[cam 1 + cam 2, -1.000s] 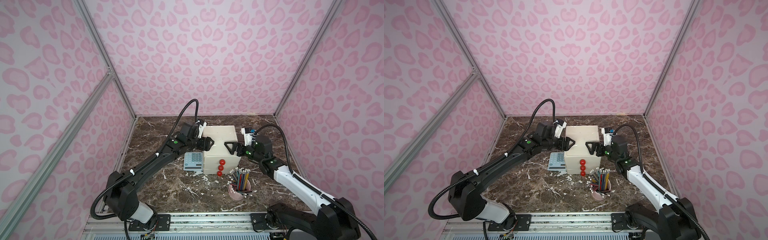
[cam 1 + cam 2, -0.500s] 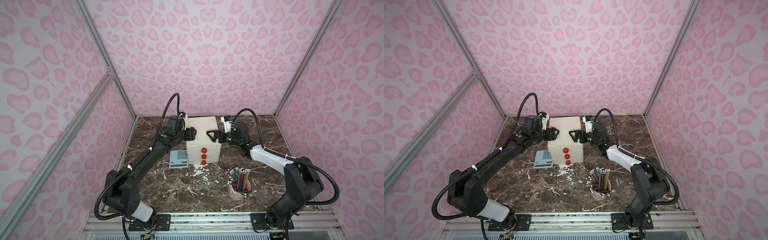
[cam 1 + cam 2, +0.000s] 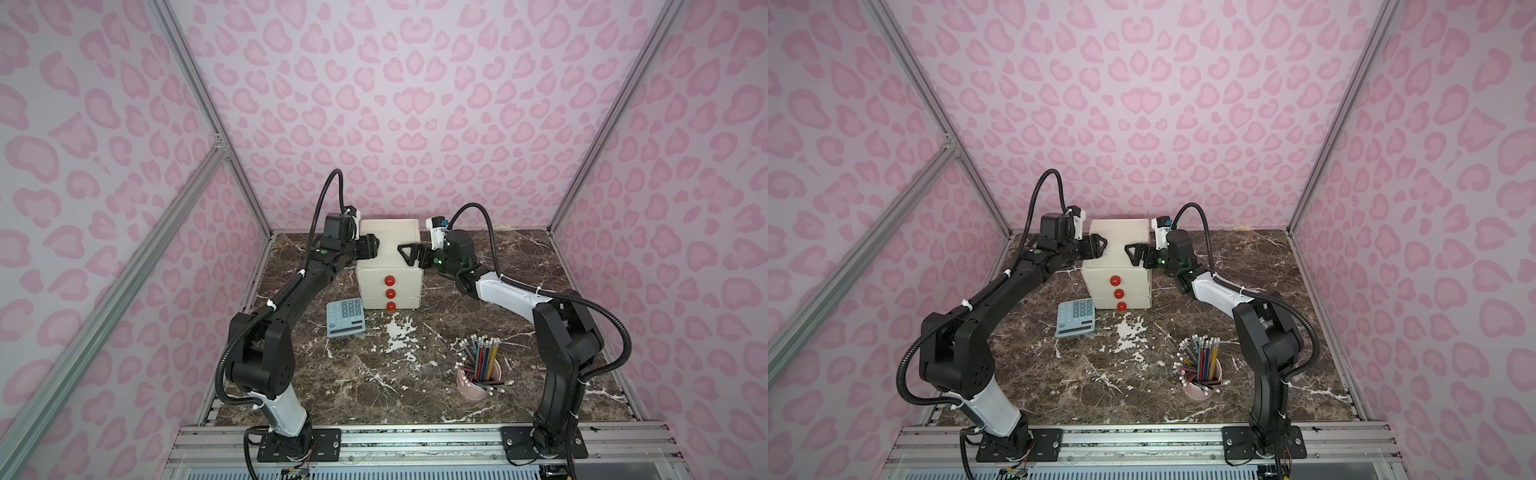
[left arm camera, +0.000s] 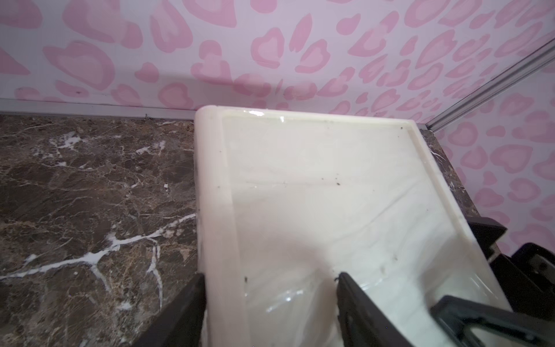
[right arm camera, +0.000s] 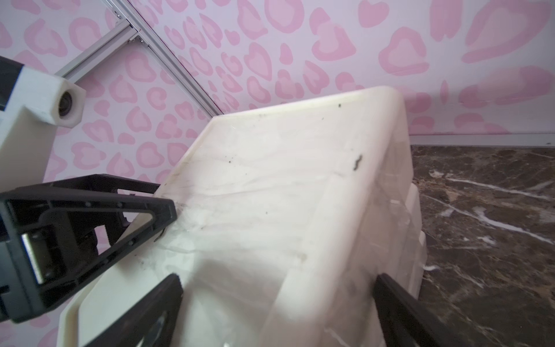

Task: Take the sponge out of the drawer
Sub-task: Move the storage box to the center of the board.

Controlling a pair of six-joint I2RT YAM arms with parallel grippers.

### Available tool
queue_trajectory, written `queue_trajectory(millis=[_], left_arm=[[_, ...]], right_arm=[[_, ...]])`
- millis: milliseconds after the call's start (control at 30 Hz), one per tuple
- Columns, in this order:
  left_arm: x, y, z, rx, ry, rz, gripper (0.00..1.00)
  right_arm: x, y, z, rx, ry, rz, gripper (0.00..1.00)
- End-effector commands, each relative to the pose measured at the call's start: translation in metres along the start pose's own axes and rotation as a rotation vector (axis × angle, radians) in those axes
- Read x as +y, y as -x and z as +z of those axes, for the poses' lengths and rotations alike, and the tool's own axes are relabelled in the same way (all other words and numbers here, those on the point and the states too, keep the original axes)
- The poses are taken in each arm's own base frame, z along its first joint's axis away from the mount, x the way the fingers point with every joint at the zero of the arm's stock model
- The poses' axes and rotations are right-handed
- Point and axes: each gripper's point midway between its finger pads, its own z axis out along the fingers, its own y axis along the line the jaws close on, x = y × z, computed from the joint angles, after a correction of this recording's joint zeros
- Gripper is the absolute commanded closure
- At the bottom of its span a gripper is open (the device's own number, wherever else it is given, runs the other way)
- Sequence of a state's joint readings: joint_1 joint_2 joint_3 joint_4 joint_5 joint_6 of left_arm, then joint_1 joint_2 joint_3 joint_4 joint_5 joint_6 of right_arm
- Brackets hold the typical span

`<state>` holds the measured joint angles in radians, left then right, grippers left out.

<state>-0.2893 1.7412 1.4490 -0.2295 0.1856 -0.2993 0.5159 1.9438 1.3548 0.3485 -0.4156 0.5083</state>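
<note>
No sponge shows anywhere. All three drawers (image 3: 405,279) of the white cabinet (image 3: 388,232) are closed, so it probably lies inside one, below and in front of both tools. The left tool (image 3: 371,248) is spread, straddling the cabinet's top edge, with one finger against the side wall. The right tool (image 3: 405,255) is spread wide over the opposite edge. A sponge should be light, soft and easy to grip: pinch it gently across its middle and expect it to squash. First a red knob (image 3: 389,280) needs pulling.
</note>
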Motion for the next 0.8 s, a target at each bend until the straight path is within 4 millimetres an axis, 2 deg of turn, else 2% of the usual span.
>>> queue_trajectory(millis=[0,67,200,367,433,500,567,633,767], left_arm=[[-0.035,-0.041,0.006,0.173,-0.234,0.017,0.31],[-0.037,-0.029,0.007,0.151,-0.247,0.020,0.31],[-0.035,-0.026,0.012,0.153,-0.243,0.020,0.31],[-0.032,-0.022,0.006,0.136,-0.219,0.024,0.31],[-0.027,-0.017,-0.005,0.108,-0.176,0.032,0.28],[-0.022,-0.008,-0.021,0.068,-0.124,0.048,0.18],[-0.011,-0.015,-0.039,0.058,-0.053,0.052,0.07],[-0.002,-0.022,-0.058,0.043,0.008,0.051,0.00],[0.022,-0.043,-0.095,0.011,0.141,0.031,0.02]], right_arm=[[0.044,-0.084,0.009,0.315,0.228,-0.020,0.01],[0.047,-0.087,0.014,0.324,0.233,-0.031,0.01],[0.045,-0.085,0.020,0.326,0.219,-0.047,0.01],[0.039,-0.081,0.021,0.323,0.191,-0.062,0.01],[0.033,-0.079,0.018,0.319,0.174,-0.061,0.01],[0.024,-0.075,0.014,0.308,0.152,-0.058,0.01],[0.013,-0.068,0.010,0.294,0.123,-0.060,0.01],[0.005,-0.060,0.005,0.279,0.095,-0.068,0.01],[-0.005,-0.047,0.000,0.254,0.067,-0.085,0.01]])
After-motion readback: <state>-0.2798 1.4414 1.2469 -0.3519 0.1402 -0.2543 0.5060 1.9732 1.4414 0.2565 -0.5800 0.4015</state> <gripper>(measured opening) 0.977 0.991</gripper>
